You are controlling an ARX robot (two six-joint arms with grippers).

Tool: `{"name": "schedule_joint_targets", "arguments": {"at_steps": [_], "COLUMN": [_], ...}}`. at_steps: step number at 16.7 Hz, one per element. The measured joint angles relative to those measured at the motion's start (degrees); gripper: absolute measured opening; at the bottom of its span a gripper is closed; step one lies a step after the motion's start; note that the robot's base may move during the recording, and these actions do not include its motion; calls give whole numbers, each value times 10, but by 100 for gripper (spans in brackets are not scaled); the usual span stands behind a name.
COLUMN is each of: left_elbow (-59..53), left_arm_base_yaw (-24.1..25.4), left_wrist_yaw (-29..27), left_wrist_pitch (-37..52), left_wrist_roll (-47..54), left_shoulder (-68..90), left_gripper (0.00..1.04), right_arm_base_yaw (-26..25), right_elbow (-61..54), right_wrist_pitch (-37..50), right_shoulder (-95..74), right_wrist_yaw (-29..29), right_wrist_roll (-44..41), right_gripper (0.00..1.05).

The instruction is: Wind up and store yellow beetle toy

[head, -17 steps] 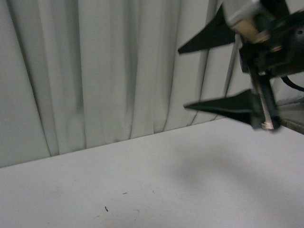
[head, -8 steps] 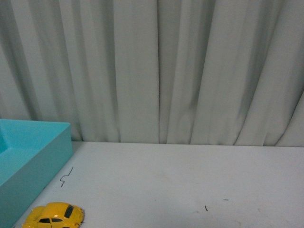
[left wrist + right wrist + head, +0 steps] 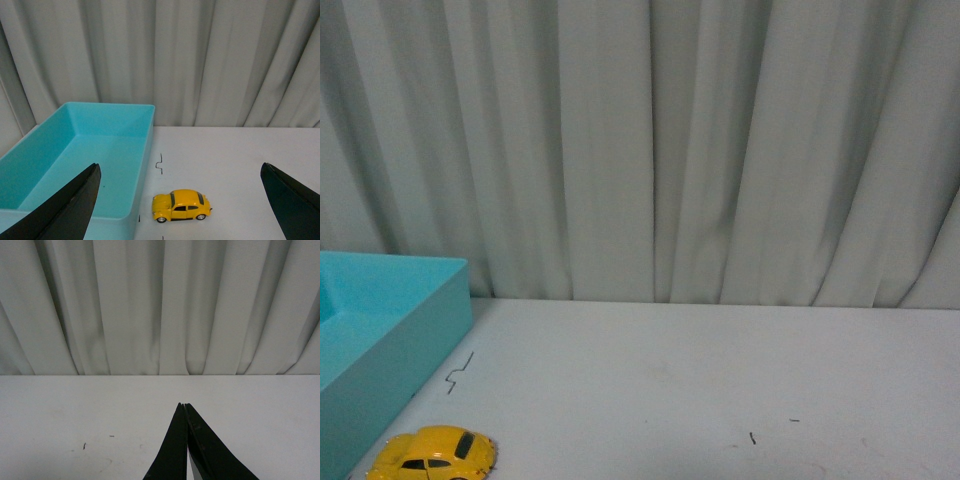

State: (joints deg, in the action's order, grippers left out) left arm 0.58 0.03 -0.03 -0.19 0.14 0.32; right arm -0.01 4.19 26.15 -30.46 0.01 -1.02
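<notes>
Right claw [image 3: 184, 406] has left the front view, tips pressed together; left claw [image 3: 180, 167] spread, beetle [image 3: 181, 205] just ahead, untouched beside bin [image 3: 90, 150]: winding, storing both remain.

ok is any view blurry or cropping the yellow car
Front view: dim, soft, the yellow beetle toy clipped at the bottom edge. Left wrist view: sharpest, toy whole by the turquoise bin. Right wrist view: no toy, shut right hand.

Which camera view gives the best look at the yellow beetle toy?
The left wrist view: the yellow beetle toy shows whole and side-on, standing on the table beside the turquoise bin. The front view catches it only at the lower edge, partly cut off. The right wrist view does not show it.
</notes>
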Motion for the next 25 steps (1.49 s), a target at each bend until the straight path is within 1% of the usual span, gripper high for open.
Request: {"name": "schedule_joint_targets", "arguments": {"at_steps": [4,5,6,10,16,17,18,19,20,21,22,23,25], "left_elbow": [0,0,0,0,0,0,0,0,0,0,0,0,0], "left_arm_base_yaw": [0,0,0,0,0,0,0,0,0,0,0,0,0], "left_wrist_yaw": [0,0,0,0,0,0,0,0,0,0,0,0,0], "left_wrist_pitch": [0,0,0,0,0,0,0,0,0,0,0,0,0], "left_wrist_roll": [0,0,0,0,0,0,0,0,0,0,0,0,0], "left_shoulder": [0,0,0,0,0,0,0,0,0,0,0,0,0], "left_gripper": [98,98,98,98,98,98,98,98,98,98,98,98,98], "right_arm_base_yaw": [0,0,0,0,0,0,0,0,0,0,0,0,0], "right_elbow": [-19,-31,-36,-36,-36,-35,-36,-34,-36,-36,-36,-36,-36], "right_wrist_pitch": [-49,-28,-53,-103,-165,-207,-267,-254,-268,-264,-264,-264,-264], "right_shoulder": [68,75,86,146,208,233,287,303,302,302,303,303,303], "right_wrist_yaw": [0,0,0,0,0,0,0,0,0,0,0,0,0], "right_wrist_roll": [0,0,1,2,2,2,2,2,2,2,2,2,2], "right_gripper": [2,2,2,2,2,2,2,2,2,2,6,18,34]}}
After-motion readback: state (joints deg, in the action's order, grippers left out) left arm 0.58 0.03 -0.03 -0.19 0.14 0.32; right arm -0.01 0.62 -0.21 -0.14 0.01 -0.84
